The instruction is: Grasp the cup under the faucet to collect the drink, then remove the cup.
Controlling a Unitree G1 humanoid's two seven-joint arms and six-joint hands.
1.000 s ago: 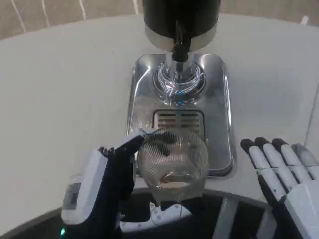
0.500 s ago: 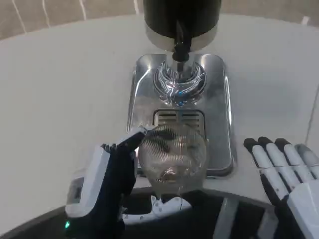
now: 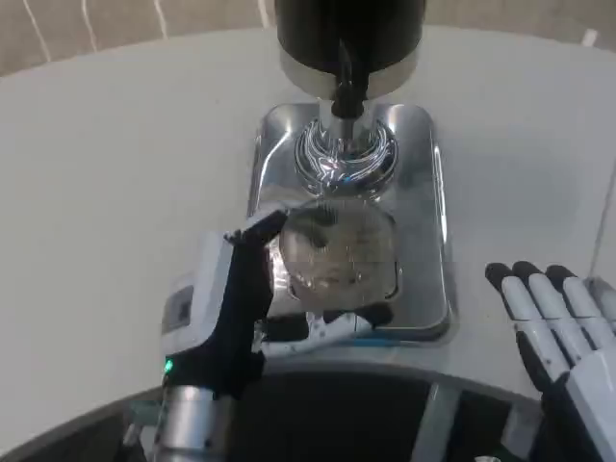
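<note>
A clear ribbed glass cup [image 3: 334, 248] is held by my left hand [image 3: 231, 308] over the grille of the shiny metal drip tray [image 3: 428, 192]. Its fingers wrap the cup from the left and from below. The cup sits just in front of the faucet [image 3: 344, 91] that hangs from the black dispenser [image 3: 351, 29]. A little brownish liquid seems to lie inside the cup. My right hand [image 3: 563, 337] stays open at the lower right, fingers stretched flat near the table edge, apart from the tray.
The white round table [image 3: 115, 173] spreads to the left and right of the tray. Its front edge curves along the bottom, with dark floor below it. The dispenser body stands at the back centre.
My left hand has carried the cup forward, away from me, over the tray and toward the faucet. The right hand has shifted slightly to the right.
</note>
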